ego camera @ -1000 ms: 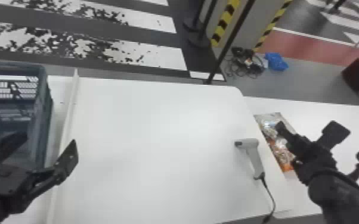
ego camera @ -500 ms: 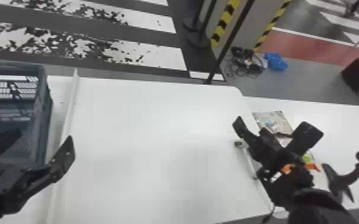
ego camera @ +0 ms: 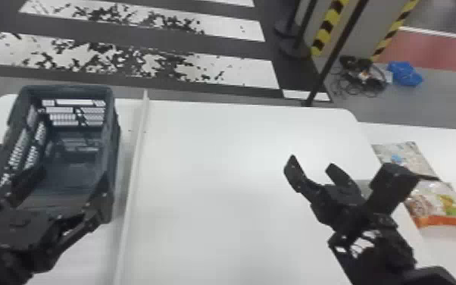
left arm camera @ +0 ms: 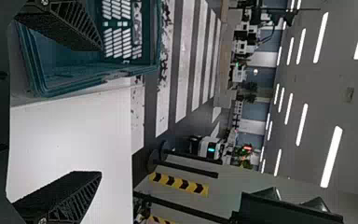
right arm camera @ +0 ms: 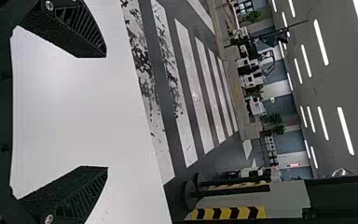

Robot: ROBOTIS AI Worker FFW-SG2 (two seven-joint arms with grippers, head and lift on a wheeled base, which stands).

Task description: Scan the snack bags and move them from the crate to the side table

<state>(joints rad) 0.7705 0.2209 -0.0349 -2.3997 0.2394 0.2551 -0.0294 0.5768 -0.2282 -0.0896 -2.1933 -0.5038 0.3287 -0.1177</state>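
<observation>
Head view gives a smooth white table (ego camera: 216, 151) with rounded far corners, a second white surface, the side table (ego camera: 454, 151), just beside it on the right. Beyond the far edge, worn white stripes (ego camera: 238, 72) cross a dark floor; farther right are a grey pillar (ego camera: 363, 34) with black-and-yellow tape, a red floor band (ego camera: 447, 49), tangled cables (ego camera: 363, 81) and a crumpled blue thing (ego camera: 405, 74). Ceiling lights (left arm camera: 303, 123) show in the left wrist view.

A narrow pale strip (ego camera: 134, 151) runs near to far across the table, between the dark blue-grey crate (ego camera: 68, 90) on the left and the open tabletop. Slotted plastic walls form the crate.

The left gripper (ego camera: 72, 177) is over the crate's near part, fingers spread. Above the table's right part is the right gripper (ego camera: 312, 165), its ribbed black fingers also wide apart, with its arm partly hiding the snack packaging (ego camera: 431, 206) on the side table: glossy, crinkled, orange along the near end. Whether it is one bag or two, I cannot tell.
</observation>
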